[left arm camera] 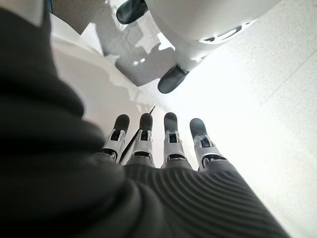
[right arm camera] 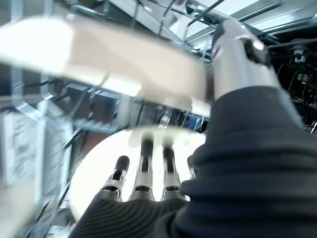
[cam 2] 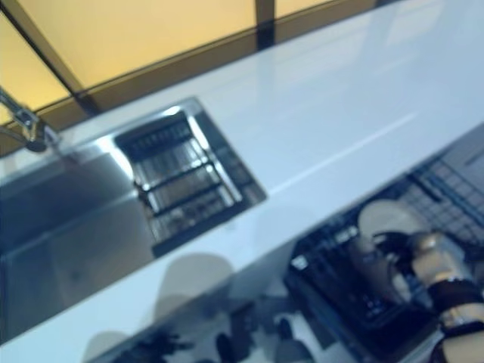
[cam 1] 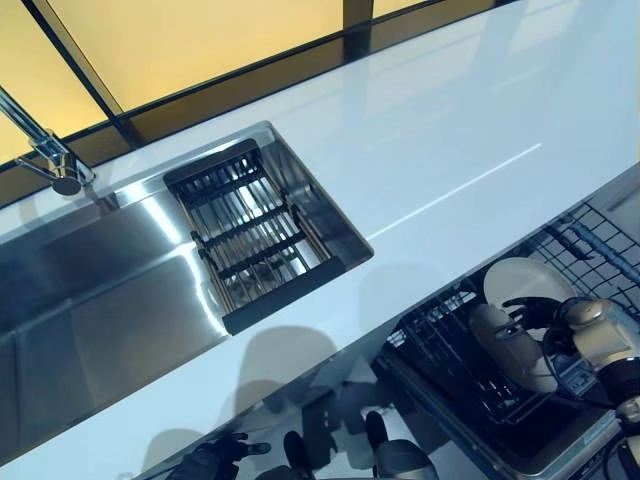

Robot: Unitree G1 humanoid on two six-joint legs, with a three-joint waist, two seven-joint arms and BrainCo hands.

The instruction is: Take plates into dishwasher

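The dishwasher's dark lower rack stands pulled out below the counter at the lower right. A cream plate stands upright in it, and a second cream plate leans just in front. My right hand is at these plates. In the right wrist view its fingers are straight, tips by the rear plate. The near plate lies between them and the thumb, with a gap to the fingers. My left hand hangs low over the floor, fingers straight, empty.
A white counter runs across the view. A steel sink holds a black drying rack, with a tap at the far left. The wire side of the lower dishwasher rack shows at the right edge.
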